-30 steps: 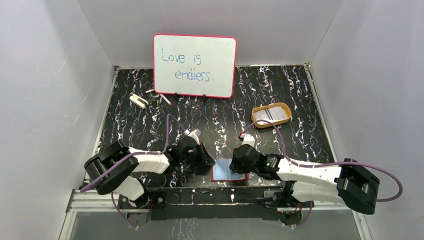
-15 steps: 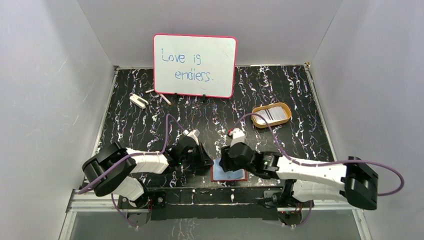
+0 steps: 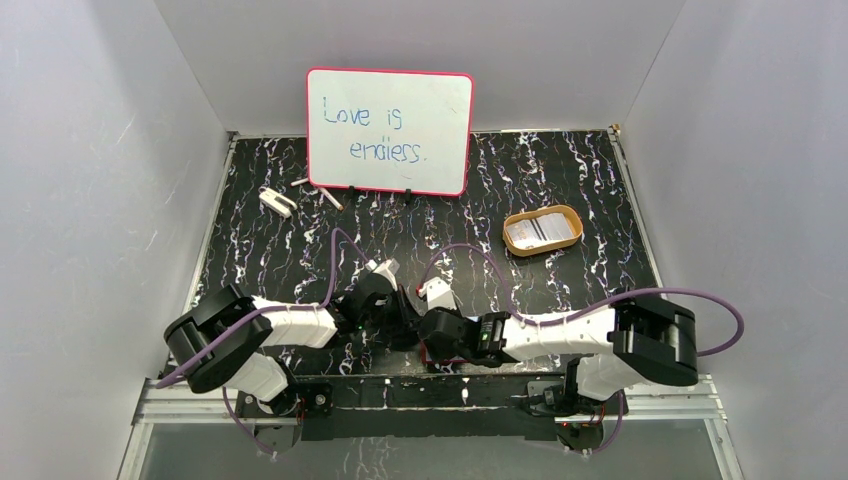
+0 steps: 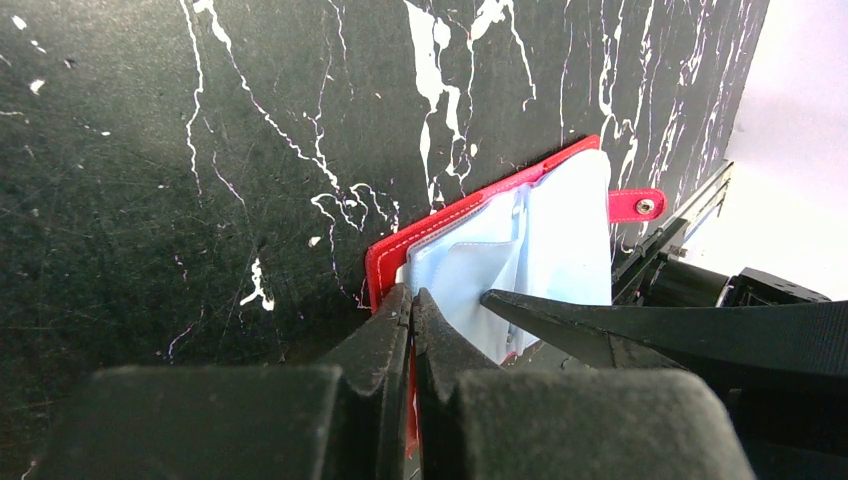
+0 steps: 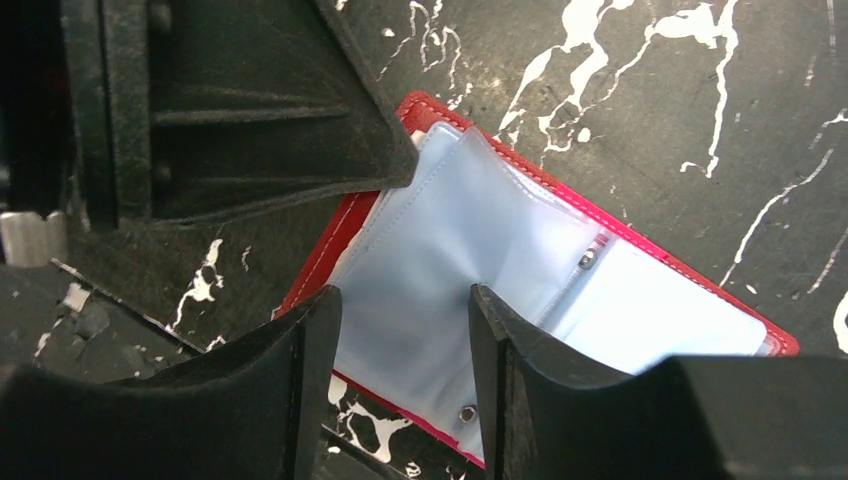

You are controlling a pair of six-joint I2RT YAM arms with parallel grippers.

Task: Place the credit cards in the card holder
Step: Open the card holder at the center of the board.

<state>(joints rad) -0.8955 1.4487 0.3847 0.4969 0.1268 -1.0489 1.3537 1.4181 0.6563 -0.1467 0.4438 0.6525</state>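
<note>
Black, white-veined table (image 3: 600, 180), pale walls on three sides.

Front edge, between the two arms: card holder (image 4: 500, 250) lying open, red border, pale blue pockets facing up. Snap tab (image 4: 637, 205) sticks out from one edge.

Left gripper (image 4: 410, 295): fingers pressed together on the holder's red edge, with the leather pinched between them. Same place and same grip as a second ago.

Right gripper (image 5: 400, 300): jaws apart, nothing between them, poised over the open pockets. From the left wrist view one of its fingertips sits right at a pocket's mouth; contact can't be made out.

Change over the last second: the right arm has swung left and folded in. Its gripper was at the holder's right side and is now directly above it. From overhead the holder's blue face showed plainly before. Now it is almost wholly hidden under the gripper.

Mid-table, right of centre: orange-rimmed tray (image 3: 507, 233) with the credit cards (image 3: 543, 231) inside, well apart from the holder. Unmoved. Number of cards not clear.

Back left: small white object (image 3: 277, 202), unmoved.

Back wall: pink-framed whiteboard (image 3: 390, 130) propped upright, handwritten "Love is endless." No change.
</note>
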